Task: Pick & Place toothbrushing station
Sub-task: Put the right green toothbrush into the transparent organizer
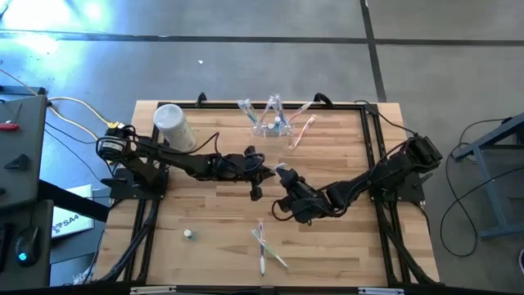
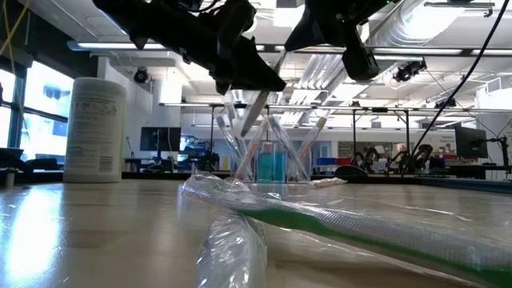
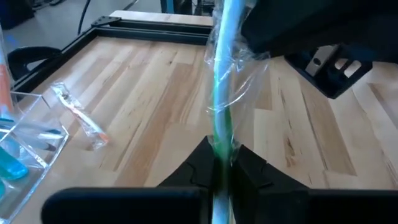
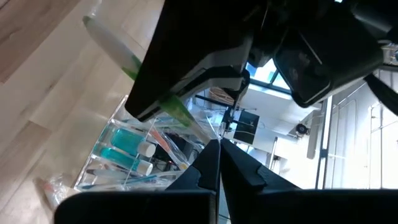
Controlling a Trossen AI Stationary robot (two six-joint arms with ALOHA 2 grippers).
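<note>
We see the toothbrushing station (image 1: 272,123), a small clear holder with two blue bottles and several wrapped brushes standing in it, near the middle of the worktop's (image 1: 205,213) far edge; nothing is gripping it. One more wrapped brush (image 1: 300,131) lies just beside it, and two others (image 1: 264,246) lie near the near edge. A white canister (image 1: 173,127) stands at the far left corner, and a small cap-like item (image 1: 188,234) lies toward the near left.

Both arms meet over the middle of the worktop. The left gripper (image 3: 221,171) has its jaws clenched on a green toothbrush in clear wrap (image 3: 222,93), held across the line of its fingers. The right gripper (image 4: 219,162) is right beside it; its jaws are pressed together, and the right wrist view suggests they pinch the wrap's other end, though we cannot be sure.

We judge this to be a handover, or a joint grip, on one brush bound for the holder. The next move calls for only one gripper keeping the brush, then carrying it toward the far edge, tilting it upright and lowering it into a free slot without knocking the light holder or the brushes already standing in it.
</note>
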